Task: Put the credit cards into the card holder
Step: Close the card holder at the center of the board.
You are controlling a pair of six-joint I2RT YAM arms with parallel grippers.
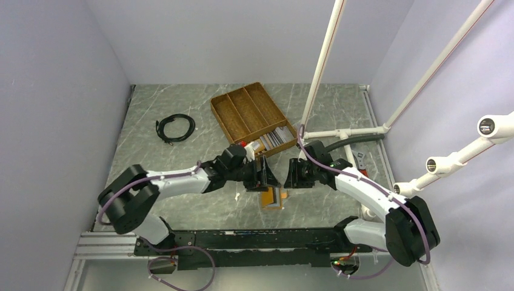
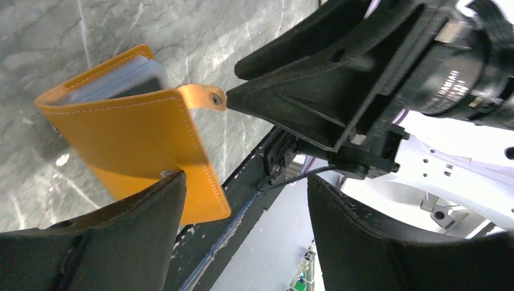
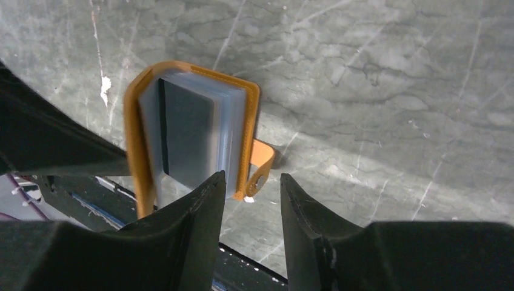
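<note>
Grey marbled table (image 1: 182, 200). Divided wicker tray (image 1: 242, 111) sat aslant toward the far edge, about mid-width. A coiled black cable (image 1: 176, 128) lay left of it, well apart.

Both arms reached inward and met over the middle of the table, nearer the near edge.

Left gripper (image 2: 242, 200): jaws released, standing wide with the card holder's edge between them. One finger (image 2: 139, 224) had its tip against the outer cover of the card holder (image 2: 139, 139).

Right gripper (image 3: 251, 188): jaws partly apart, not clamped. The snap strap (image 3: 262, 160) lay in the gap, close against one finger, with bare table showing before the other.

The card holder sat between the two grippers, near the middle of the near edge. It was part open, pale sleeves fanned, with one dark card (image 3: 188, 136) in a sleeve.

The remaining credit cards (image 1: 277, 137) stood stacked in the tray's near-end compartment.
</note>
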